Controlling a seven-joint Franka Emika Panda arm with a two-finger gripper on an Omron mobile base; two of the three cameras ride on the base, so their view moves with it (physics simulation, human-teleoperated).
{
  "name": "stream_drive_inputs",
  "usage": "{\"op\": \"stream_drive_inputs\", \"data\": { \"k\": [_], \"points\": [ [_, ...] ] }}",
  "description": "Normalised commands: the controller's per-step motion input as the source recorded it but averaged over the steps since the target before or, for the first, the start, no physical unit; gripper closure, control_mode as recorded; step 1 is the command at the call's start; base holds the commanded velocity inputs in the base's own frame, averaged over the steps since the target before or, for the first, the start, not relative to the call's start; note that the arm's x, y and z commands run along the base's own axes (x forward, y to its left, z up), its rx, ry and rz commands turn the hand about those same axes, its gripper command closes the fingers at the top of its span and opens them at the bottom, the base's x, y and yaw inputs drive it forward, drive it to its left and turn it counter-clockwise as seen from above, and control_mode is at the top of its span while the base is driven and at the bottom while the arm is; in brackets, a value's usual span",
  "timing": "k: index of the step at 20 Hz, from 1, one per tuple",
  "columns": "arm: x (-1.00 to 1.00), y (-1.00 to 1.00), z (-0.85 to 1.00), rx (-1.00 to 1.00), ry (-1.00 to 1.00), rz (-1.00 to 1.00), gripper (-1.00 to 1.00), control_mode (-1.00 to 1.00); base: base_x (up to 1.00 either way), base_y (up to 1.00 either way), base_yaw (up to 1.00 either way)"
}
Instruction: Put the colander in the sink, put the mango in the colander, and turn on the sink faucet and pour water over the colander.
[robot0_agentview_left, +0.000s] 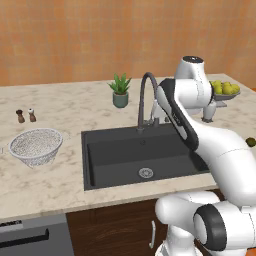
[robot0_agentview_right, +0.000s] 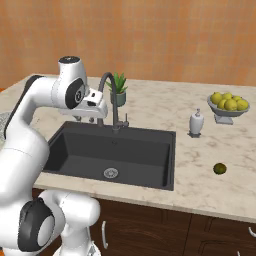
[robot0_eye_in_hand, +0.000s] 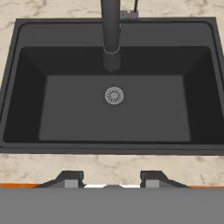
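The white-silver speckled mesh colander (robot0_agentview_left: 36, 146) sits on the marble counter left of the dark grey rectangular sink (robot0_agentview_left: 95, 172), well apart from the gripper (robot0_eye_in_hand: 113, 178), whose jaws stand partly parted and empty. A long sideways swing risks clipping the tall dark gooseneck faucet (robot0_agentview_left: 145, 99) (it stands close by).

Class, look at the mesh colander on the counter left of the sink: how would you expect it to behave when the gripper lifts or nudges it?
The colander is open mesh, so probably light for its size. Its rounded bowl may rock or slide on the smooth marble counter if pushed. The thin rim looks grippable, though the mesh might flex slightly.
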Motion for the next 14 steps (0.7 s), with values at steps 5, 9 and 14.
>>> {"op": "stream_drive_inputs", "data": {
  "k": [5, 9, 14],
  "points": [
    [-0.13, 0.52, -0.09, -0.04, 0.01, -0.01, -1.0, -1.0, 0.0, 0.0, 0.0],
    [-0.12, 1.0, -0.23, -0.01, 0.0, 0.0, -1.0, -1.0, 0.0, 0.0, 0.0],
    [0.01, 1.0, -0.07, 0.0, 0.0, 0.0, -1.0, -1.0, 0.0, 0.0, 0.0]
  ]
}}
